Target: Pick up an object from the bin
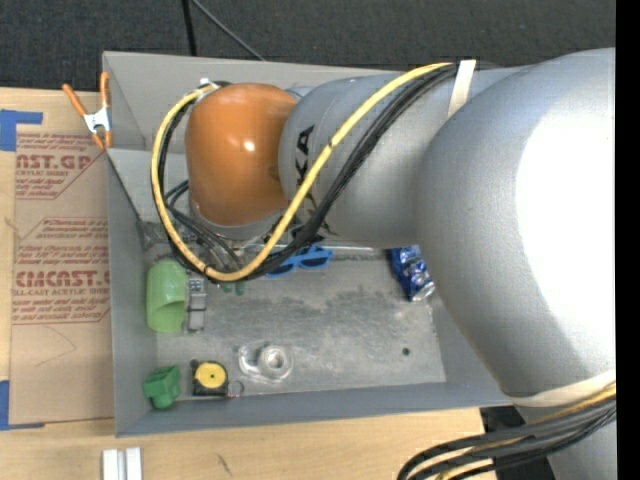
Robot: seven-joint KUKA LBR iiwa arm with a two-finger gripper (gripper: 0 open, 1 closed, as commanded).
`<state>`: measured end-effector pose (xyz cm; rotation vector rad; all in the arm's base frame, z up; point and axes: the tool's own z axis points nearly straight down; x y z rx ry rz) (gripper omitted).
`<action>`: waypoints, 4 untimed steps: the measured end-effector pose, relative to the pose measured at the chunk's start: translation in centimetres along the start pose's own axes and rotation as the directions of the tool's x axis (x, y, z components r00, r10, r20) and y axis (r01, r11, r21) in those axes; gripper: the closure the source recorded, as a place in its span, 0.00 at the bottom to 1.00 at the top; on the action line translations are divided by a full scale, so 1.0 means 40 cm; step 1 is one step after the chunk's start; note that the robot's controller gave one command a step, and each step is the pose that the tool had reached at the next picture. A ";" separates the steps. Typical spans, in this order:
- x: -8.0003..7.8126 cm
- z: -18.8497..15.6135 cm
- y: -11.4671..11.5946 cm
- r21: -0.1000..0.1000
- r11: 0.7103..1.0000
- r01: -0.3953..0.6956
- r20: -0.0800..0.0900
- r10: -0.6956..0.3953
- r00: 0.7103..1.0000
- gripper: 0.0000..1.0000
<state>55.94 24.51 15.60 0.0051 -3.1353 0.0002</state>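
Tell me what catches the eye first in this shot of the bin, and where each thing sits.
The big silver arm sweeps in from the right, its orange wrist cover hanging over the upper left of the bin. Below it, a pale green tube lies by the left wall, and a yellow disc and a clear round piece sit near the front wall.

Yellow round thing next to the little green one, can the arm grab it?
Probably yes: the yellow round thing lies uncovered on the bin floor, with only a small green piece beside it.
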 end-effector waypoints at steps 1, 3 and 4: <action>-0.050 0.220 -0.112 0.002 0.957 0.290 0.003 -0.290 0.957 0.00; 0.104 0.209 -0.019 0.018 0.921 0.388 0.008 -0.389 0.921 1.00; 0.086 -0.206 -0.158 0.002 0.943 0.333 0.017 -0.333 0.943 1.00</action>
